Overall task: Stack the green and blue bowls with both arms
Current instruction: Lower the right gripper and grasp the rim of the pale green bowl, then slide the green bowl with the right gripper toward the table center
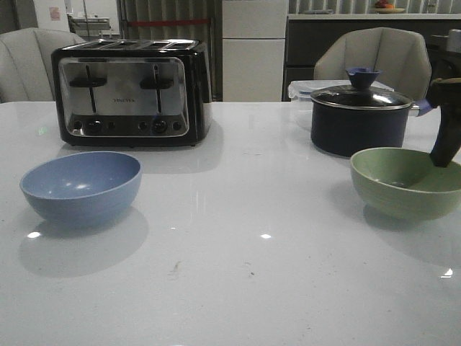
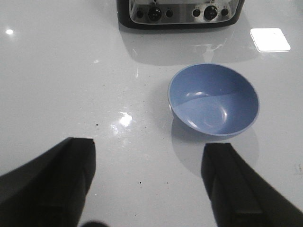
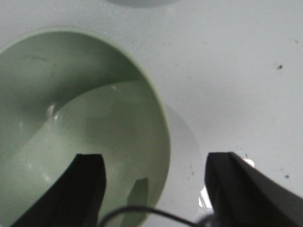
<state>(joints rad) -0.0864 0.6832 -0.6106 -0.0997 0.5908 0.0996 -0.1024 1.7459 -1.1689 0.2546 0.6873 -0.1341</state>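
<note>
The dusty blue bowl [image 1: 80, 185] stands upright on the left of the white table. It also shows in the left wrist view [image 2: 214, 99], ahead of my left gripper [image 2: 149, 158], which is open, empty and above bare table short of the bowl. The left arm is out of the front view. The sage green bowl [image 1: 407, 180] stands upright at the right. My right gripper [image 1: 441, 155] reaches down at its far right rim. In the right wrist view it [image 3: 154, 165] is open astride the green bowl's [image 3: 71, 123] rim, one finger inside and one outside.
A black and chrome toaster [image 1: 130, 90] stands at the back left, behind the blue bowl; its front shows in the left wrist view [image 2: 180, 12]. A dark lidded saucepan [image 1: 360, 119] stands just behind the green bowl. Chairs stand beyond the table's far edge.
</note>
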